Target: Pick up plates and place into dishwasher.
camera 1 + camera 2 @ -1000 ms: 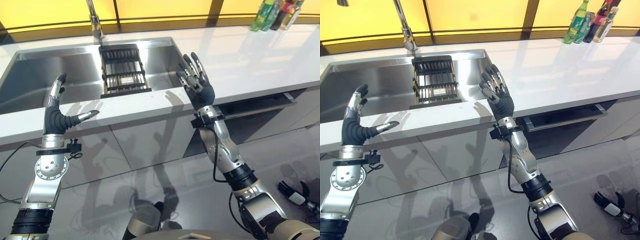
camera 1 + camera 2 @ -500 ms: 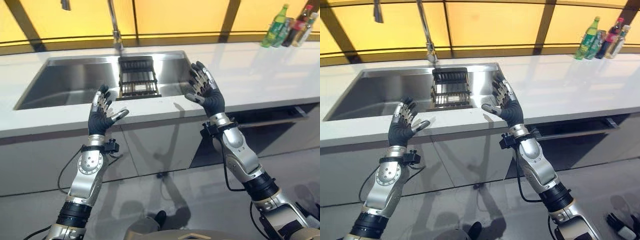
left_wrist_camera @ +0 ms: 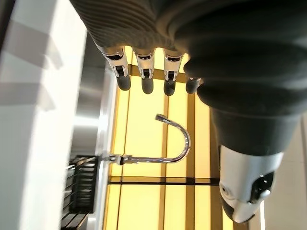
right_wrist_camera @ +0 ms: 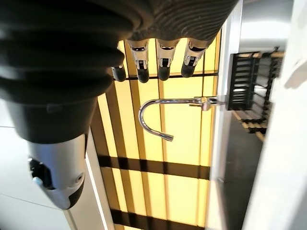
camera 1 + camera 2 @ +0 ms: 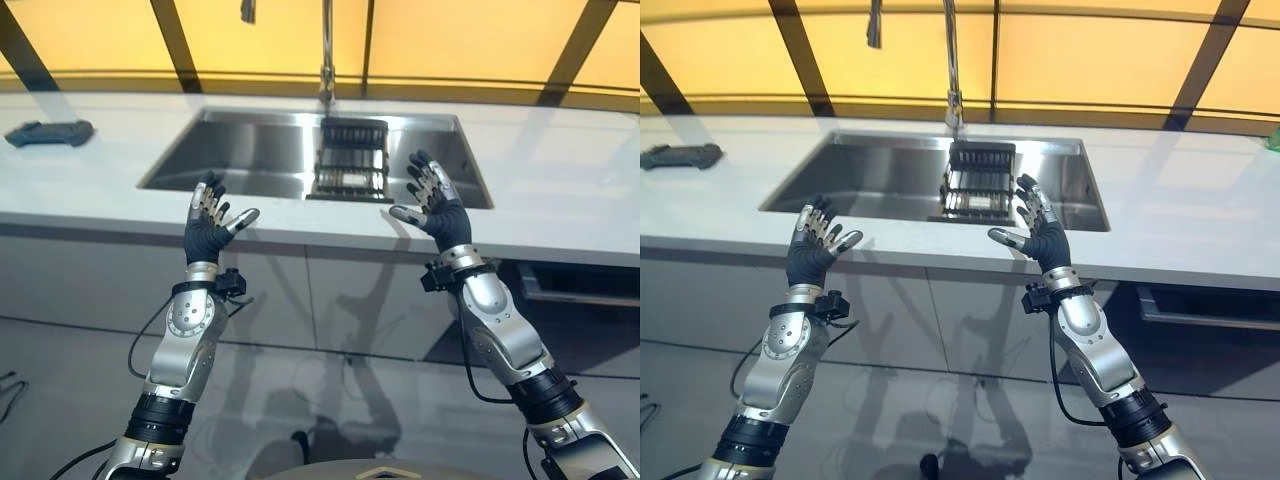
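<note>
Both hands face away from you empty in the eye views: left hand [image 5: 208, 228] and right hand [image 5: 438, 203] raised, fingers relaxed, before the tabletop's [image 5: 560, 200] front edge. You'll find a dark rack [image 5: 350, 172] in the sink [image 5: 250, 160]; whether it holds plates, you cannot tell. Each wrist view gives you straight fingers [image 3: 144, 79] toward the faucet [image 4: 158, 112].
</note>
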`<state>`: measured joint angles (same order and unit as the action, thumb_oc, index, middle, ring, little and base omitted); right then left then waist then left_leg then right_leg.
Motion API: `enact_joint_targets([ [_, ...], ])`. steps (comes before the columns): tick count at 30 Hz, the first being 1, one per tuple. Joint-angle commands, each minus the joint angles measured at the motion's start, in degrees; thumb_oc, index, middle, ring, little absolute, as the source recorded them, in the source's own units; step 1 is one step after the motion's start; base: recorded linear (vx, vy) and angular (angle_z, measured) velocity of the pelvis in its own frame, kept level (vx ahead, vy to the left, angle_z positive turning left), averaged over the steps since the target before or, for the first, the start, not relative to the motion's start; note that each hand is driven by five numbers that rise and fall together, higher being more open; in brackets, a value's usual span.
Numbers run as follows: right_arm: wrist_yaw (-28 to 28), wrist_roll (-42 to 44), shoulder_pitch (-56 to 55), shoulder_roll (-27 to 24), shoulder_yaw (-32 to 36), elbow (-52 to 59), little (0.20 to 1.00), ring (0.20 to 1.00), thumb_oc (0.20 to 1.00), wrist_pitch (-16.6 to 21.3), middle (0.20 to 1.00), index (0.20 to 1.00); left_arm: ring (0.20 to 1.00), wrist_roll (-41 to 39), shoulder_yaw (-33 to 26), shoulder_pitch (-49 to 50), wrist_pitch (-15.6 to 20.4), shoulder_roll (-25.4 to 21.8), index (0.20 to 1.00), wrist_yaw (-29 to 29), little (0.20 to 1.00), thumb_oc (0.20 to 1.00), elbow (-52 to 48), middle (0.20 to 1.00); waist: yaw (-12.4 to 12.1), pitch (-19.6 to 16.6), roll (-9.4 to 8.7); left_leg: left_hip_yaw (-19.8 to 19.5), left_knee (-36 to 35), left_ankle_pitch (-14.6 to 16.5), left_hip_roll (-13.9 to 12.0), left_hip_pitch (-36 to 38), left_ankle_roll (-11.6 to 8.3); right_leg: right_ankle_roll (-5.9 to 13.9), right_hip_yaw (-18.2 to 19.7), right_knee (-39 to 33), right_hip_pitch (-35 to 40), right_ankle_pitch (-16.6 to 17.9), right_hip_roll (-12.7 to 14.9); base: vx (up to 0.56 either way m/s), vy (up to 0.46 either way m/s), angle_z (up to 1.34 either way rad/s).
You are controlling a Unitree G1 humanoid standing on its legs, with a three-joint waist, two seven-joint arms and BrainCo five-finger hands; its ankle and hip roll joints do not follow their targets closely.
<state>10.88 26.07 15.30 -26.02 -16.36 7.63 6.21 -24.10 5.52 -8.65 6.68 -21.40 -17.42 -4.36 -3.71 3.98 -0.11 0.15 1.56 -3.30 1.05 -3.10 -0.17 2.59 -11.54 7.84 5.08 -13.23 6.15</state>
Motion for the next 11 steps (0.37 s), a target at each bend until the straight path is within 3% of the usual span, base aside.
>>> enact_joint_targets([
  [1,-0.61,0.1,0.09,0.85,2.44,2.09,1.0,1.0,1.0,3.6,1.0,1.0,1.0,-0.66,-0.41,-1.7,1.77,-1.15,1.0,-0.03,1.0,1.0,-0.67,1.0,-0.66,-3.41,-1.08,0.01,-3.32,0.97,-4.65,1.88,-4.97,0.9,-0.11,-11.61,-1.81,14.47,-0.8,0.03,0.121,0.17],
  [6,-1.09,-1.14,-0.72,2.21,2.8,2.06,1.0,1.0,1.0,2.41,1.0,1.0,1.0,-1.09,-1.82,-0.57,1.67,-1.09,1.0,0.44,1.0,1.0,-2.22,1.0,-0.9,-4.67,-0.08,0.54,-6.16,0.48,-4.77,3.32,-5.05,2.38,-1.17,-12.7,-1.48,15.25,0.62,0.04,0.096,-0.02],
  [11,0.16,-0.98,-3.19,2.23,3.61,4.26,1.0,1.0,1.0,2.17,1.0,1.0,1.0,-0.54,-2.0,0.47,0.92,-1.7,1.0,1.98,1.0,1.0,-3.97,1.0,-0.62,-5.19,-0.2,1.39,-6.29,0.95,-4.65,4.27,-4.62,2.87,-1.28,-12.46,-1.17,15.23,1.01,0.02,0.019,-0.03],
])
